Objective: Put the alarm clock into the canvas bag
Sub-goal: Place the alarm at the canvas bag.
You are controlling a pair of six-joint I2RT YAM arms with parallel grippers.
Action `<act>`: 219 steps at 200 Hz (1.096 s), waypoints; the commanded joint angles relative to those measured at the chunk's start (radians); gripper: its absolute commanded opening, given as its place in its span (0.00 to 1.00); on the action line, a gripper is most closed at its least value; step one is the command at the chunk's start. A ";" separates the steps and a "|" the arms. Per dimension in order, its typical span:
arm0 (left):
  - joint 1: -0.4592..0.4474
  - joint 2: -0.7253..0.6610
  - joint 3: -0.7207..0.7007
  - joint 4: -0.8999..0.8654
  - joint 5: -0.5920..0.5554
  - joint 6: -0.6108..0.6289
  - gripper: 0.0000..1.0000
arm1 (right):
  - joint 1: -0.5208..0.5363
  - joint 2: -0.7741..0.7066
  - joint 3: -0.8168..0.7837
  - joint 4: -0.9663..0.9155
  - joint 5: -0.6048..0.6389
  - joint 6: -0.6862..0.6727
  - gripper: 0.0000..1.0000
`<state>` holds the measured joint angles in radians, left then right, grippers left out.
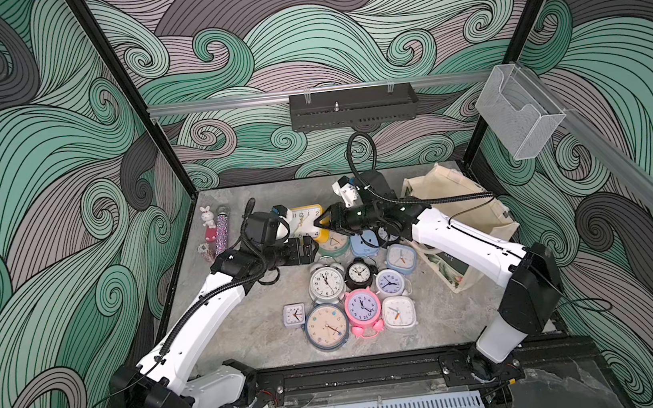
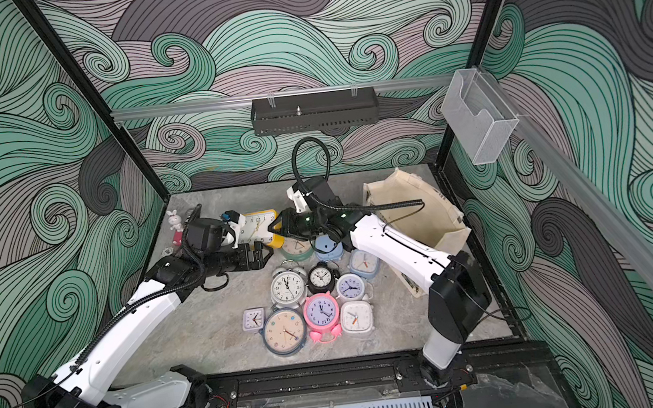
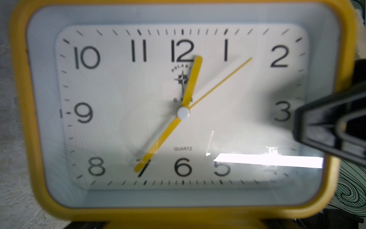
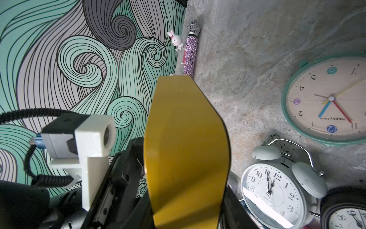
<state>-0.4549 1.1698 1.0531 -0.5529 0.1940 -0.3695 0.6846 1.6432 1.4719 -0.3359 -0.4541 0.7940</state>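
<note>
The right gripper [image 1: 317,223] is clamping one side edge of the yellow alarm clock [image 1: 303,219], which is held up in the air well above the table [image 1: 247,331]. The left gripper [image 1: 310,250] is hanging spread wide just below it. The canvas bag [image 1: 461,193] is gaping open behind the right arm.

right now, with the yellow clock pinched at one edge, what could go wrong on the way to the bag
The right pincer grips the yellow rectangular alarm clock only at one side edge, so it may swing or slip when carried. The open left pincer and the mint round clock sit close by; a swing could knock them. The cream canvas bag slumps partly behind the right arm, so its rim may catch the clock.
</note>
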 commanded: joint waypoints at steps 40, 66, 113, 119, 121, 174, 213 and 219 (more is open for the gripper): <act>-0.005 -0.152 0.062 -0.053 -0.007 0.040 0.99 | -0.160 -0.235 0.109 -0.177 0.101 -0.118 0.23; -0.006 -0.215 0.019 -0.078 0.023 0.066 0.99 | -0.270 -0.387 0.055 -0.246 0.176 -0.113 0.22; -0.008 -0.270 -0.043 -0.091 0.122 0.069 0.99 | -0.507 -0.630 -0.059 -0.412 0.335 -0.105 0.22; -0.008 -0.276 -0.050 -0.095 0.129 0.069 0.99 | -0.532 -0.643 -0.062 -0.440 0.341 -0.106 0.21; -0.008 -0.278 -0.052 -0.097 0.131 0.070 0.99 | -0.540 -0.646 -0.062 -0.449 0.345 -0.107 0.21; -0.027 -0.334 -0.092 -0.134 0.121 0.111 0.99 | -0.671 -0.672 -0.088 -0.564 0.416 -0.157 0.21; -0.056 -0.350 -0.110 -0.130 0.108 0.126 0.99 | -0.672 -0.584 -0.068 -0.532 0.438 -0.170 0.22; -0.060 -0.350 -0.111 -0.127 0.107 0.129 0.99 | -0.672 -0.564 -0.064 -0.522 0.429 -0.169 0.22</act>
<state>-0.4976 0.8330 0.9501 -0.6624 0.3000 -0.2695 0.0132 1.0336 1.3788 -0.9325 -0.0368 0.6464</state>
